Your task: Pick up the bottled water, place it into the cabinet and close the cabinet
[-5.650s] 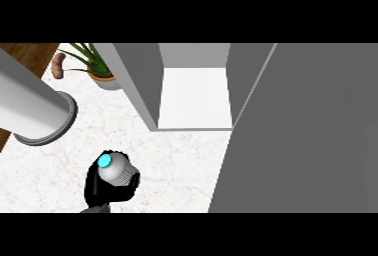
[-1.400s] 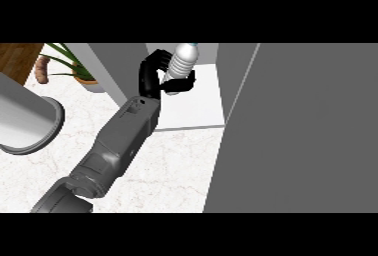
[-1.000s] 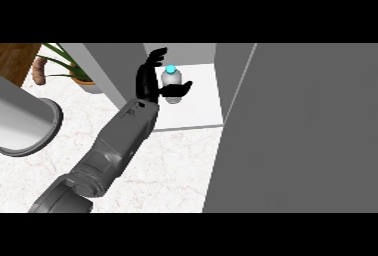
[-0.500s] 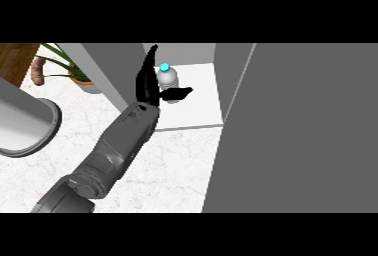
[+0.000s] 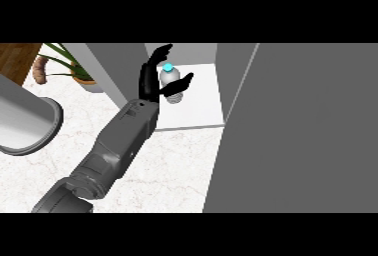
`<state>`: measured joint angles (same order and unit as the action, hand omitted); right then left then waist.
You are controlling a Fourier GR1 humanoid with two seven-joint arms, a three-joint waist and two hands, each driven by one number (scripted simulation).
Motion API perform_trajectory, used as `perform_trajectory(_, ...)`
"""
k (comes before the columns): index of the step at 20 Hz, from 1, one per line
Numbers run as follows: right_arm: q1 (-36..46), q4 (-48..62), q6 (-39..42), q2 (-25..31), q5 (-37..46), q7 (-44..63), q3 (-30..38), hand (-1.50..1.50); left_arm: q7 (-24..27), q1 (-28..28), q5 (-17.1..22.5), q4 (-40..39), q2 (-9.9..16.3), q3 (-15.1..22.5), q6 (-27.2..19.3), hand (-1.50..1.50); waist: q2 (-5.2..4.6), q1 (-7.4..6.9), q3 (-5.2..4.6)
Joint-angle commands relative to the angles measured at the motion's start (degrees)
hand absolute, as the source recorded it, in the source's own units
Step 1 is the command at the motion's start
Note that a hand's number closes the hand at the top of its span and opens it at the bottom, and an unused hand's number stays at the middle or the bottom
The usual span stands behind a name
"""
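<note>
The left hand (image 5: 153, 80) reaches into the open cabinet (image 5: 193, 107), its grey forearm (image 5: 122, 140) stretching up from the lower left across the white marble desk (image 5: 177, 165). The fingers (image 5: 157, 57) are partly bent, slanting up and to the right; the thumb (image 5: 181, 85) sticks out to the right, across the lower part of the bottled water (image 5: 170, 80). The hand is opened out around the bottle and not curled on it. Whether the palm or thumb touches the bottle cannot be told from this view.

The bottled water stands upright on the cabinet's white floor, in the left part of the compartment, with its light blue cap (image 5: 168, 67) on top, between the fingers and the thumb.

The cabinet door (image 5: 303, 130) is a large grey panel that stands open at the right, covering much of that side of the view. To the left of the cabinet, a potted plant (image 5: 74, 65) stands on the desk, and a big grey cylinder (image 5: 22, 125) shows at the left edge. The right hand does not show.
</note>
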<state>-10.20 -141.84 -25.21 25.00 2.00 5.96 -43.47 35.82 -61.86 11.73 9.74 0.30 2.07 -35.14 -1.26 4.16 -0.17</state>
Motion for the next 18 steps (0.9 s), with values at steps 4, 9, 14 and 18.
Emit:
perform_trajectory(4,0.51,-1.71,-0.92,-0.83,2.89,2.29,-1.35,-1.50,6.18,1.20,4.65,5.20,-0.28,-2.09,12.71,1.50,0.75,-1.26,0.05)
perform_trajectory(9,0.31,-2.08,-1.02,-0.07,2.98,3.81,-1.81,-1.50,7.49,4.21,7.78,8.03,-0.30,-1.20,20.95,1.50,1.17,-2.46,0.09)
perform_trajectory(14,-1.41,-5.55,-2.59,1.23,5.14,4.05,-1.96,-1.50,1.21,4.88,11.87,12.48,-0.31,2.47,27.41,1.50,1.75,-2.94,0.11)
perform_trajectory(18,-0.60,-8.91,-3.85,2.66,5.08,8.36,0.40,-1.50,2.51,12.49,13.57,17.26,-0.31,5.70,34.02,1.50,1.98,-4.18,0.05)
